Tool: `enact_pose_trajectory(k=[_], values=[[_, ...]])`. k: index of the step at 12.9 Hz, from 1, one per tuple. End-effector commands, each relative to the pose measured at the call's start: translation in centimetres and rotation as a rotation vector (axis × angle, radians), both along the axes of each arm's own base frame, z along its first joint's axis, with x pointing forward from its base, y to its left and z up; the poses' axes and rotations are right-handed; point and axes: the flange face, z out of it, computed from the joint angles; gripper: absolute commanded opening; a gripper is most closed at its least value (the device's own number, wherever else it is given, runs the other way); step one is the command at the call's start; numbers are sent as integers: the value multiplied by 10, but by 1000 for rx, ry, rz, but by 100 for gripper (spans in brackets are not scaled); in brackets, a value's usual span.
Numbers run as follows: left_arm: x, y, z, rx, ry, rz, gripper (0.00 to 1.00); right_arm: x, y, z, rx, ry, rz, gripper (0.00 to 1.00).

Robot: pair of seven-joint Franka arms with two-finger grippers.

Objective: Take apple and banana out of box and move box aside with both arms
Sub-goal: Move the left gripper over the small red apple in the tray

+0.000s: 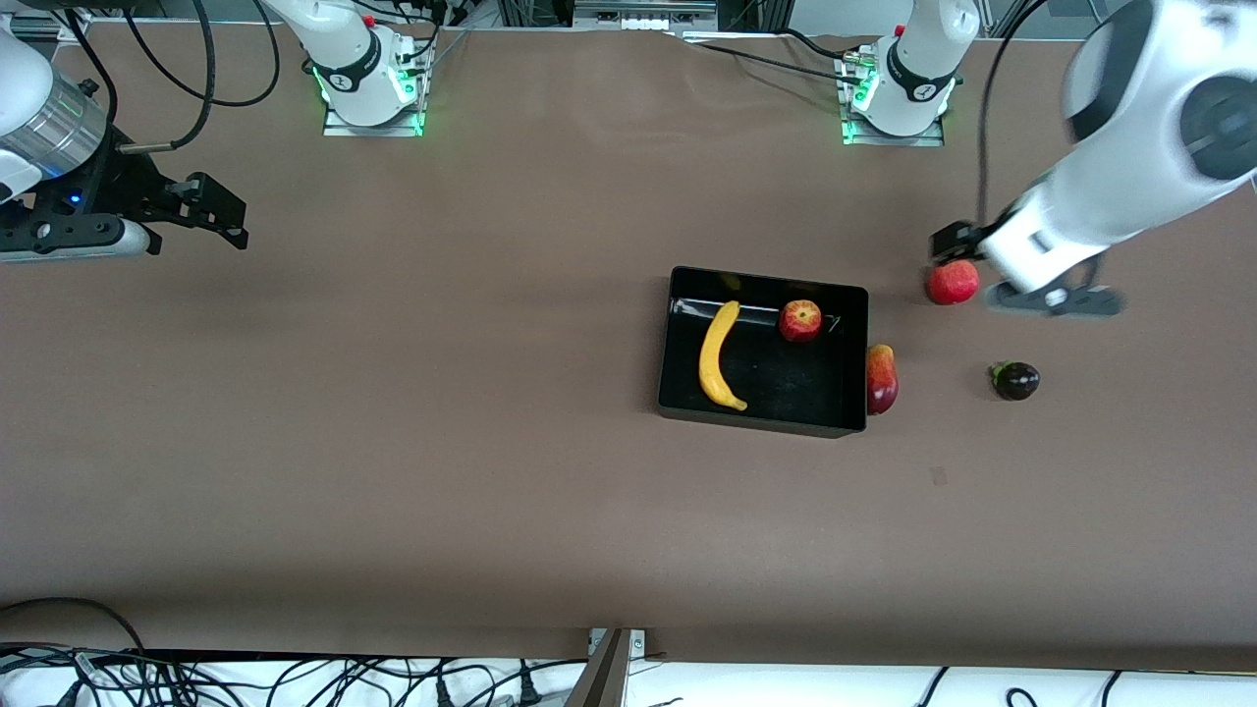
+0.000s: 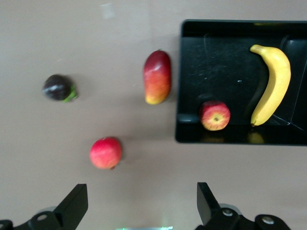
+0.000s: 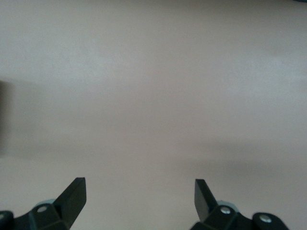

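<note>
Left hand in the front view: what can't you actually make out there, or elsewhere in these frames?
- Left hand: in the front view the blurred arm partly covers it; only the left wrist view shows its fingers apart.
- Pomegranate: its top is hidden under that arm in the front view.
- Mango: whether it touches the box wall cannot be told.
- Right hand: its wrist view shows only bare table.

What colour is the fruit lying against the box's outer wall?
The mango is red fading to yellow; left wrist view shows it best.

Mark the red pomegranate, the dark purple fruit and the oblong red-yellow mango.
Round red pomegranate (image 2: pixel 106 153): left wrist view, centre of its skin.
Small dark purple fruit (image 2: pixel 57 87): left wrist view, middle of its body.
Oblong red-yellow mango (image 2: pixel 157 76): left wrist view, mid-length of its side.
</note>
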Motion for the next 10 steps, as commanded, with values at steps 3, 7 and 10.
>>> enact_pose_trajectory(k=[3, 7, 10], values=[[23, -59, -72, 9, -20, 51, 100, -1, 8, 5, -6, -3, 15, 100], [3, -98, -136, 17, -46, 115, 100, 0, 8, 1, -7, 6, 25, 100], [-23, -110, -185, -6, -92, 132, 100, -1, 8, -2, -9, 23, 29, 100]])
